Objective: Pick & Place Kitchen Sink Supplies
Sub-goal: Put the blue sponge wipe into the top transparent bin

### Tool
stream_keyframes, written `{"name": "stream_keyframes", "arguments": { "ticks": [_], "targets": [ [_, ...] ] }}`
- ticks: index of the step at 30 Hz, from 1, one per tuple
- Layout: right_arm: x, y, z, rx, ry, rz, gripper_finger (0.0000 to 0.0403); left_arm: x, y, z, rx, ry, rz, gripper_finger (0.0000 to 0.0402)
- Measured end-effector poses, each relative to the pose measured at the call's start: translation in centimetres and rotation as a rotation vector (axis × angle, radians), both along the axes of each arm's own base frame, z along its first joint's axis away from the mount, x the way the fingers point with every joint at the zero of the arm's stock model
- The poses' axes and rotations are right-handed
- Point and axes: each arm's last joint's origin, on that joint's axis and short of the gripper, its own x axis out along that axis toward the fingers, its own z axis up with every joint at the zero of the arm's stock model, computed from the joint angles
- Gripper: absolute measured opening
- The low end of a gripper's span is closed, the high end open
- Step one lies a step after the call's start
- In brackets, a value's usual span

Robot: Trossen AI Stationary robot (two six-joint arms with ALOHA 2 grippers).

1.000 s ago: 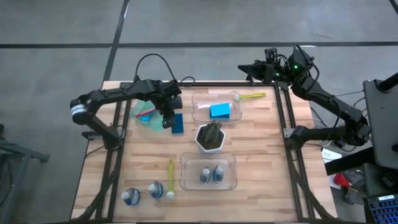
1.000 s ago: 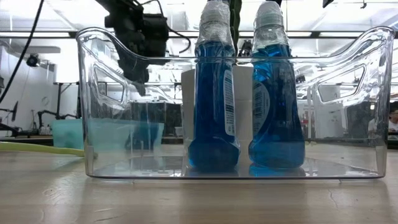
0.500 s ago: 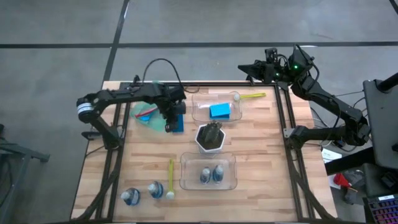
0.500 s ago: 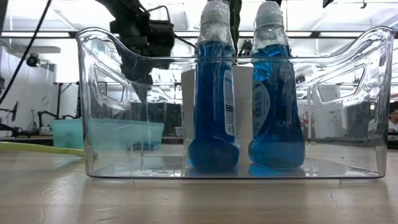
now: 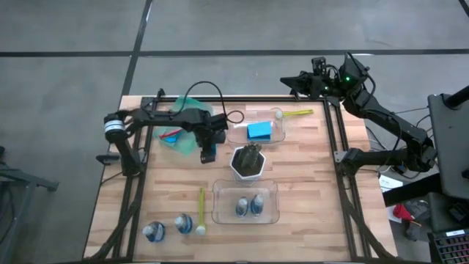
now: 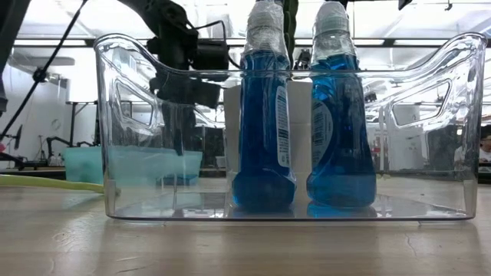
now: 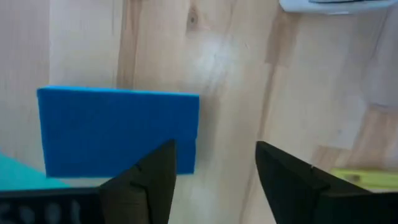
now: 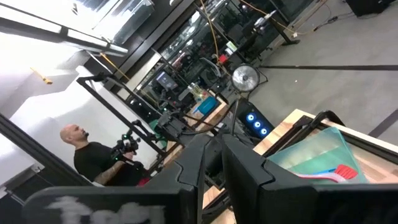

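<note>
One blue sponge (image 7: 118, 130) lies flat on the bench (image 5: 308, 176), between the green tray (image 5: 179, 143) and the white pot (image 5: 248, 163). The left claw (image 7: 214, 177) hangs over it, fingers parted and holding nothing; in the left wrist view it sits off the sponge's near corner, not astride it. To do this pick well, the claw should probably centre over the sponge so a finger comes down on each long edge, then descend until the tips nearly touch the wood before closing, since a flat sponge gives little to grip. Another sponge (image 5: 259, 130) already rests in the far clear bin (image 5: 233, 126), the likely goal. The right claw (image 5: 287, 79) waits past the bench's far edge, fingers close together and empty.
</note>
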Motion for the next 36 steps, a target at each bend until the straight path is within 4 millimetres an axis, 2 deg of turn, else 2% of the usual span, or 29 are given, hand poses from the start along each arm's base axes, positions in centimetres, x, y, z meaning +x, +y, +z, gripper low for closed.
{"name": "stream_keyframes", "arguments": {
  "ticks": [10, 21, 25, 30, 36],
  "targets": [
    [0.0, 0.0, 0.0, -0.001, 0.003, 0.000, 0.0052, 1.3, -0.9, -2.8, 0.066, 0.090, -0.057, 0.0211],
    [0.0, 0.0, -0.1, 0.000, 0.005, 0.001, 0.0052, 1.8, -0.7, -4.9, 0.174, 0.154, -0.034, 0.0183],
    [0.0, 0.0, -0.1, 0.001, 0.006, 0.001, 0.0052, 1.9, -0.8, -5.0, 0.181, 0.152, -0.035, 0.0139],
    [0.0, 0.0, -0.1, 0.001, 0.006, 0.001, 0.0052, 1.9, -0.8, -5.0, 0.144, 0.138, -0.037, 0.0026],
    [0.0, 0.0, -0.1, -0.002, 0.007, 0.000, 0.0052, 1.9, -1.0, -4.8, 0.075, 0.119, -0.041, 0.0002]
  ]
}}
